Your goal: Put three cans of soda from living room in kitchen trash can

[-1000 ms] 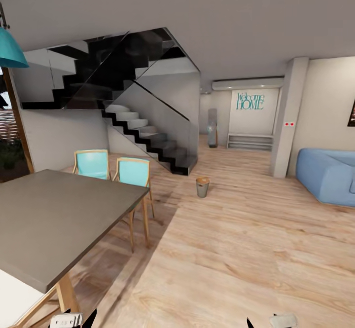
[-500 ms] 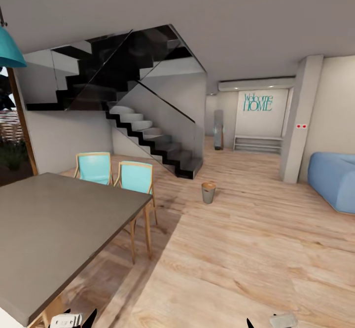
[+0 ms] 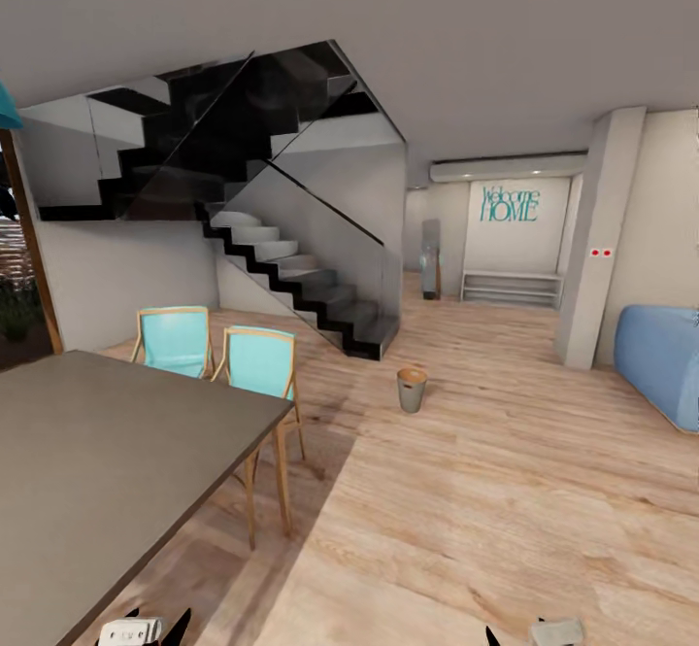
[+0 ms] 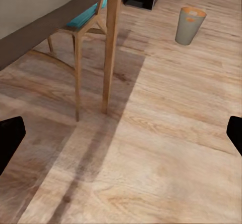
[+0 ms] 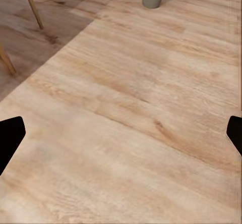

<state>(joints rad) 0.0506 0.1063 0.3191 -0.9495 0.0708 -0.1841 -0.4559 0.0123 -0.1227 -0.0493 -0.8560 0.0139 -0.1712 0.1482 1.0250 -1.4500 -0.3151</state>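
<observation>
On the wood floor (image 3: 505, 491) in front of the stairs (image 3: 301, 277): tash can (image 3: 412, 389), upright, something orange inside; left gripper (image 4: 121, 133) and right gripper (image 5: 121, 133) both spread and empty; remaining soda cans unlocated, deliveries judged unfinished.

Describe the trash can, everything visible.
The trash can is a small round tapered bin, pale grey-beige outside with a copper-orange rim and inside. It stands upright and alone on the light wood plank floor, past the grey table and turquoise chairs, in front of the staircase foot. Its contents can't be made out.
</observation>
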